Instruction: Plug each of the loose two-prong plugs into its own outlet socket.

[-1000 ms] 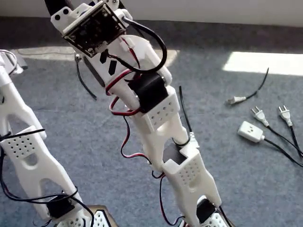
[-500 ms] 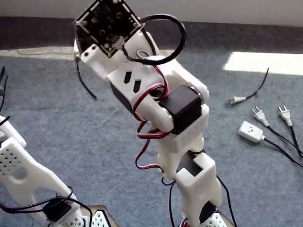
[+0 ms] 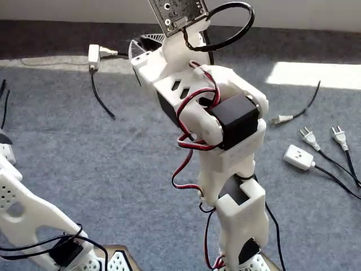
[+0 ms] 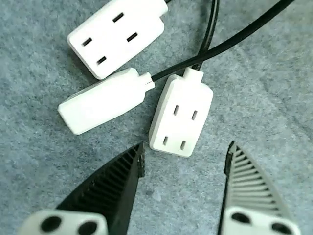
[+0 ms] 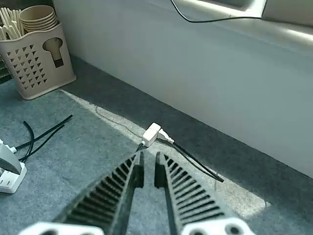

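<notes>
My left gripper (image 4: 185, 159) hangs open just above three white outlet sockets on the grey carpet: one flat with its slots up (image 4: 182, 115), one on its side (image 4: 102, 100), one farther off (image 4: 117, 34). Black cords run from them. My right gripper (image 5: 148, 171) is held high, shut with only a sliver between its ribbed fingers and nothing in them. It points toward a small white socket with a plug in it (image 5: 152, 133) near the wall, also visible in the high view (image 3: 94, 55). Two loose two-prong plugs (image 3: 306, 135) (image 3: 338, 134) and a white socket (image 3: 298, 157) lie at the right.
Another small plug on a thin black cord (image 3: 280, 119) lies right of the raised right arm (image 3: 225, 130). A beige basket with paper cups (image 5: 36, 54) stands by the wall. The left arm (image 3: 28, 214) is low at the left edge.
The right arm has swung down and to the right, uncovering the plugged socket at the back left. The left arm has sunk lower toward the left edge.
</notes>
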`<state>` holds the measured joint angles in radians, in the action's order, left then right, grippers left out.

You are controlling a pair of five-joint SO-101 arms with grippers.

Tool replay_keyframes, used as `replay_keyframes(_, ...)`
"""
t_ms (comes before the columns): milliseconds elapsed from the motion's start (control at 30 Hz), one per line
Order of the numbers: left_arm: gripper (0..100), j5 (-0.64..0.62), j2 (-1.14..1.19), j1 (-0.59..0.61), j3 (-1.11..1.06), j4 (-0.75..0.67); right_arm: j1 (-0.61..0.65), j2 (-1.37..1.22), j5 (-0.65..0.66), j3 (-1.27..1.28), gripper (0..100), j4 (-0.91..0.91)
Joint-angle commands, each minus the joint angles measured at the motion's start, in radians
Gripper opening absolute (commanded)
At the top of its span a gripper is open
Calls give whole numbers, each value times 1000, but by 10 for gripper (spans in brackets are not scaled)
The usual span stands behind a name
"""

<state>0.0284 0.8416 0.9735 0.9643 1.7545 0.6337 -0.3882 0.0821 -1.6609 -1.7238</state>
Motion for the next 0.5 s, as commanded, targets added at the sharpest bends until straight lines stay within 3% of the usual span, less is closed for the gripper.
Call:
replay_keyframes(0,274,44,31,22,4,-11,-13,42,-12,-33,52,-38)
replay_keyframes(467,270,49,182,22,4,-117,-16,44,-12,2,52,-38)
